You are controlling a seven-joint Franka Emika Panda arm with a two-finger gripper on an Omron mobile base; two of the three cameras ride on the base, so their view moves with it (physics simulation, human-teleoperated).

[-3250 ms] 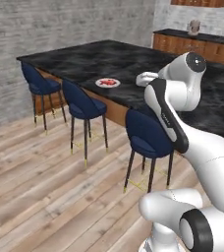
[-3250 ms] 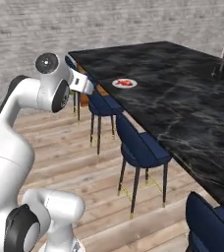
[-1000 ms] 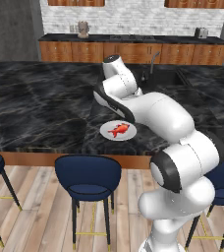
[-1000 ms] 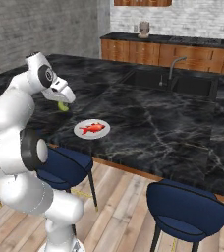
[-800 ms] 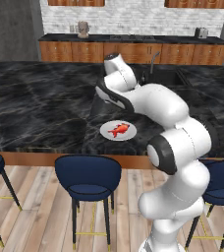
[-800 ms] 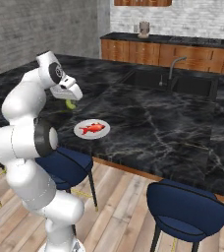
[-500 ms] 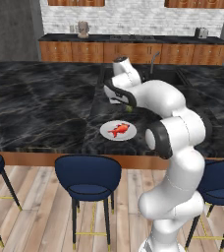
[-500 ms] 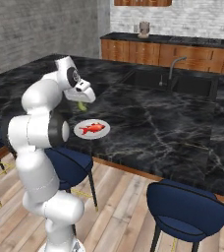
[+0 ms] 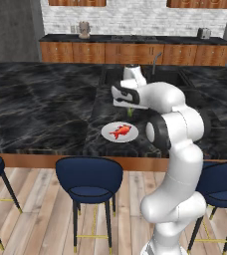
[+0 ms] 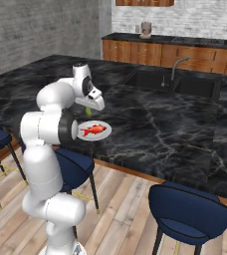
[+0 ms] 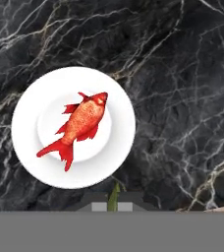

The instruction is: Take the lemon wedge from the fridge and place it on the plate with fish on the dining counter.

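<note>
The gripper, clamped on the lemon wedge, hangs just off the rim of the plate with fish (plate lies ahead of the fingertips).

The dining counter looks like polished black marble with pale veins, on a wood base. The plate with fish is smooth, matt white. Stools look navy cloth; floor pale wood planks.

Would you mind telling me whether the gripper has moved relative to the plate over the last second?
Yes. The gripper, shut on the lemon wedge, has swung rightward to hang just behind the plate with fish.
</note>
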